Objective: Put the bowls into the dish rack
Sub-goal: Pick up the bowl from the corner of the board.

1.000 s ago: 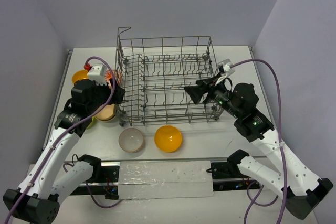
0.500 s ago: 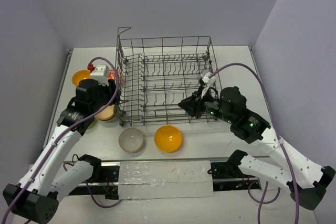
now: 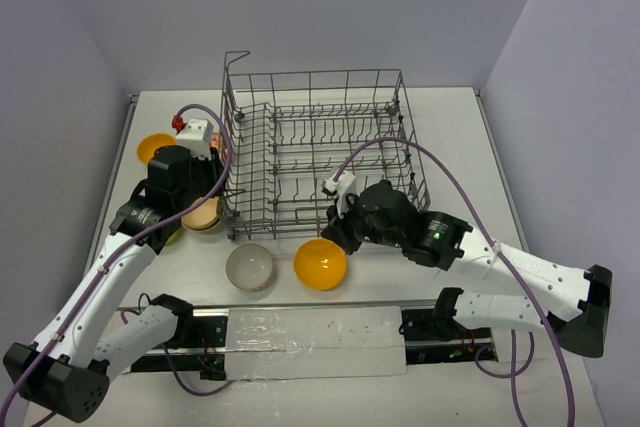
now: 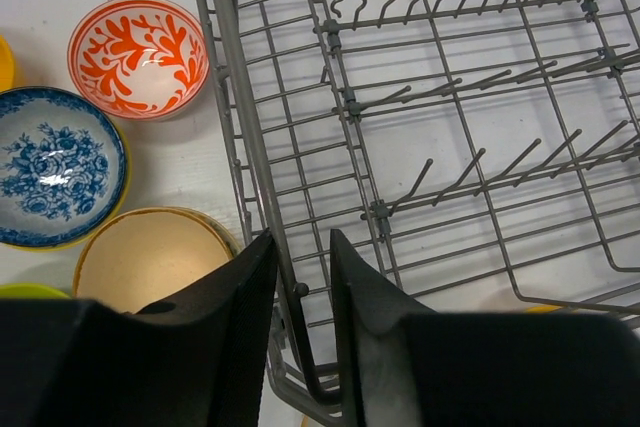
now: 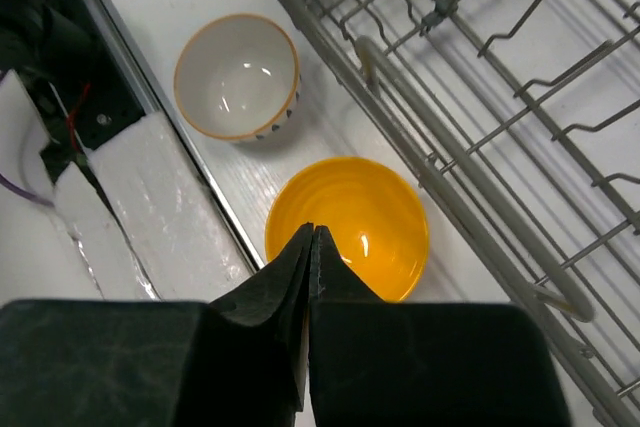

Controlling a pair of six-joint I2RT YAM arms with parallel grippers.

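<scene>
Bowls all out on the tabletop (image 3: 455,127), none yet among the tines of the dish rack (image 3: 310,217). Closest to loading: orange-yellow bowl (image 3: 320,263), upright, just in front of the rack's near wall and not touching it. Sat to its left, near but apart: white striped bowl (image 3: 250,267), also upright. Round, so no long axis to line up with, only a rim to catch.

Hung directly over that orange-yellow bowl: right hand (image 5: 312,232), fingers pressed tight together, holding nothing, tips above the rim on the side away from the rack. Judged by far the nearer hand to both front bowls. Judged to need spreading again and a drop astride the rim, then a lift up and over the near wall to the tines beyond.

Clustered off the rack's left side: red-and-white bowl (image 4: 138,57), blue-patterned bowl (image 4: 55,167), tan bowl (image 4: 150,257), a sliver of lime green bowl (image 4: 25,292), and a second orange-yellow bowl (image 3: 152,145) farther left.

Stood at the tan bowl's edge: left hand (image 4: 303,247), fingers narrowly apart, astride the top rail of the rack's left wall near its front corner. Not yet pinching the wire, only flanking it. Judged closing for a steadying hold on the rack, not a reach for a bowl.
</scene>
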